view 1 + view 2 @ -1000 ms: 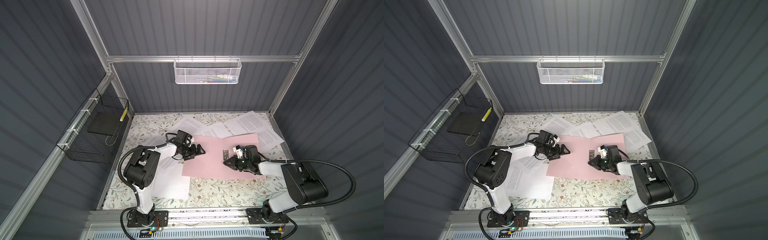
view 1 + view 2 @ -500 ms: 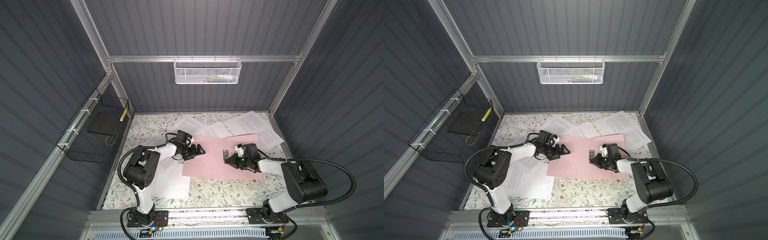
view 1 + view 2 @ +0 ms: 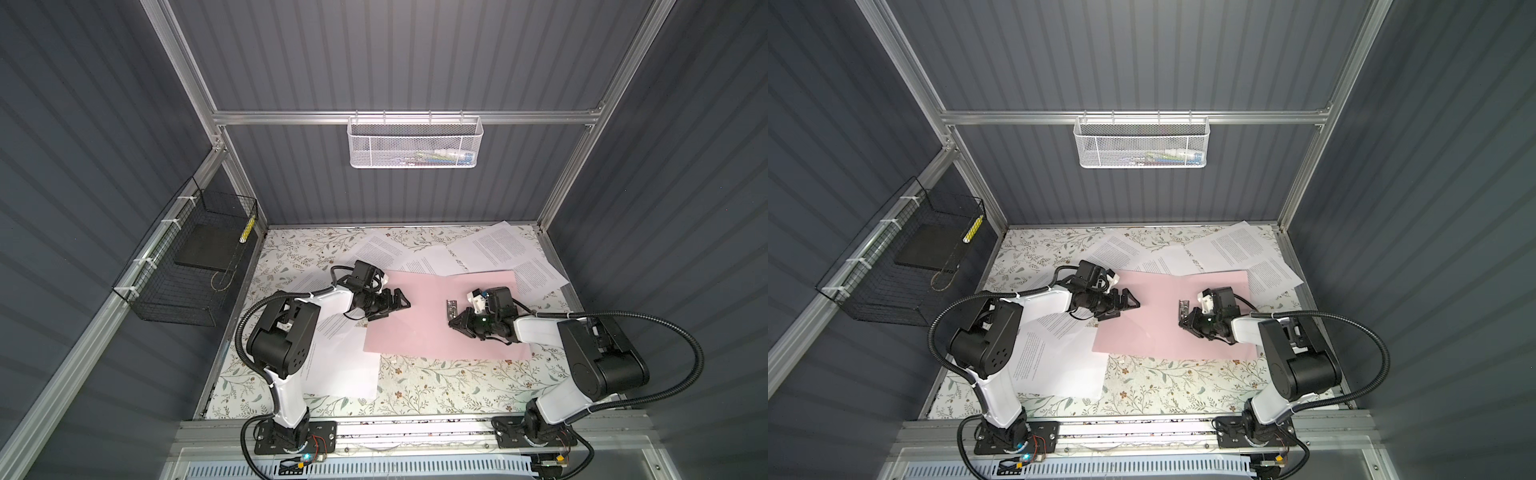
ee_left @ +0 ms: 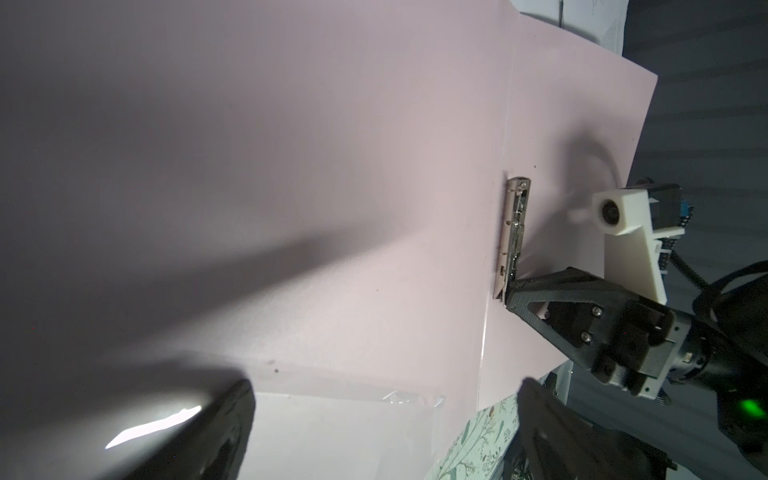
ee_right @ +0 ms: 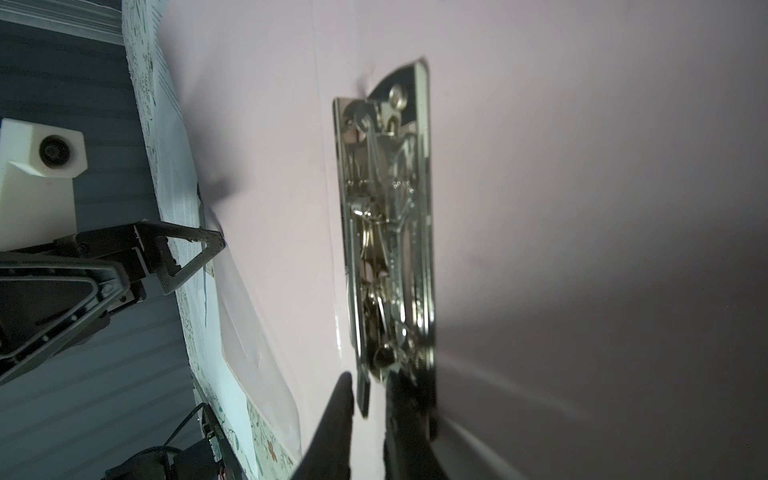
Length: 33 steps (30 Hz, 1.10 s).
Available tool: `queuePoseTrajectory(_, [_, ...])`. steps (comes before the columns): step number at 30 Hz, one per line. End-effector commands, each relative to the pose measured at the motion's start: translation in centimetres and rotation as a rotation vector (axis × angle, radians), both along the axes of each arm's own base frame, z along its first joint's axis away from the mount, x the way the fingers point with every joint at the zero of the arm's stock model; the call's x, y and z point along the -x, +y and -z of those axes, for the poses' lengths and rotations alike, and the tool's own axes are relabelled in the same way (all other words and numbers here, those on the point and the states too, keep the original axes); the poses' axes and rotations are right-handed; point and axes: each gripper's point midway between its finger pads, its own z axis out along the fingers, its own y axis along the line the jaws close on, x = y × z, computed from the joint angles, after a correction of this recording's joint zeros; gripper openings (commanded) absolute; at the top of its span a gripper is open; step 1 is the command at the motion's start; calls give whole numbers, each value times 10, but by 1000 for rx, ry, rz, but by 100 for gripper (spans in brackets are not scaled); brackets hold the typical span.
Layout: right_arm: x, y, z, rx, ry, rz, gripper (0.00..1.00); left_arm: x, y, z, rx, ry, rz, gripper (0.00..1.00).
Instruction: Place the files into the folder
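Looking down in both top views, found the folder [image 3: 415,328] [image 3: 1154,316] lying open and flat, inner side up, across the middle of the floral table [image 3: 436,390]. Noted its metal clip [image 3: 451,309] [image 4: 513,237] beside the spine crease, right of the folder's middle. Spotted the files around the folder. Saw several sheets [image 3: 498,249] fanned along the back right, some tucked partly under the folder's far edge. Saw others [image 3: 345,361] at the front left beneath the left arm, meeting the folder's left edge; could not tell whether touching or slipped under.

Found the right gripper [image 3: 457,322] [image 5: 368,386] low over the folder, tips at the clip's near end. Saw its jaws narrow in the right wrist view, one finger on each side of the clip's end tab. Could not tell through the blur whether actually pinching it.

Found the left gripper [image 3: 397,303] [image 4: 384,399] at the folder's left edge, jaws spread wide with only the pink sheet showing between them.

Noted a black wire basket [image 3: 187,266] on the left wall holding a dark slab [image 3: 208,249], and a white mesh basket [image 3: 415,141] on the back rail.
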Motion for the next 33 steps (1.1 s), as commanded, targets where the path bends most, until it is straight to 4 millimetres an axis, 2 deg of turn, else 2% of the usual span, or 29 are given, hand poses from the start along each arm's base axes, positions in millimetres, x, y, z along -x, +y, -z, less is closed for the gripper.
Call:
queuePoseTrajectory(1, [7,1,12,34,44,-26,16,33,34,60,-179,206,-56,99])
queuePoseTrajectory(14, [13,-3,13,51,50,-20,7,32,37,60,-199,201,-67,100])
queuePoseTrajectory(18, [16,-3,19,59,60,-36,0,25,53,62,-257,199,-104,100])
queuePoseTrajectory(20, [19,0,26,86,70,-73,0,19,65,61,-266,194,-144,99])
queuePoseTrajectory(24, [20,20,28,61,57,-132,0,17,72,58,-300,186,-138,99])
queuePoseTrajectory(30, [7,50,19,-50,23,-165,0,20,100,60,-312,202,-206,99])
queuePoseTrajectory(33, [-1,52,24,-40,35,-152,0,22,113,63,-348,197,-233,99])
